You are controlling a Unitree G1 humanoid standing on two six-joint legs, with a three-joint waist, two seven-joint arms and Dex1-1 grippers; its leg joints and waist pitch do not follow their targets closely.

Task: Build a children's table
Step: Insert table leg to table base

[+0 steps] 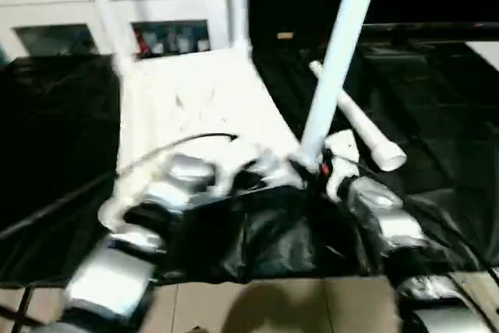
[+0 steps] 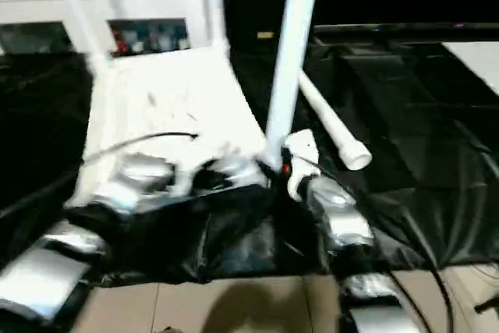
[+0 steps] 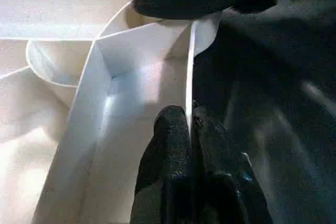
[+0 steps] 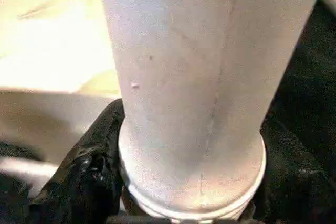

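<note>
The white tabletop (image 1: 195, 107) lies upside down on the black sheet (image 1: 437, 115), with two legs (image 1: 234, 5) standing up at its far corners and one spare leg (image 1: 359, 126) lying on the sheet beside it. The left claw (image 3: 190, 129) is pinched tight on the thin near wall of the tabletop, right by a round corner socket (image 3: 58, 66). The right claw (image 4: 189, 182) has its black fingers (image 4: 89, 166) on both sides of a tilted leg (image 1: 339, 60) at its bottom end, which seems to sit at the near corner, though the blur makes that hard to tell.
</note>
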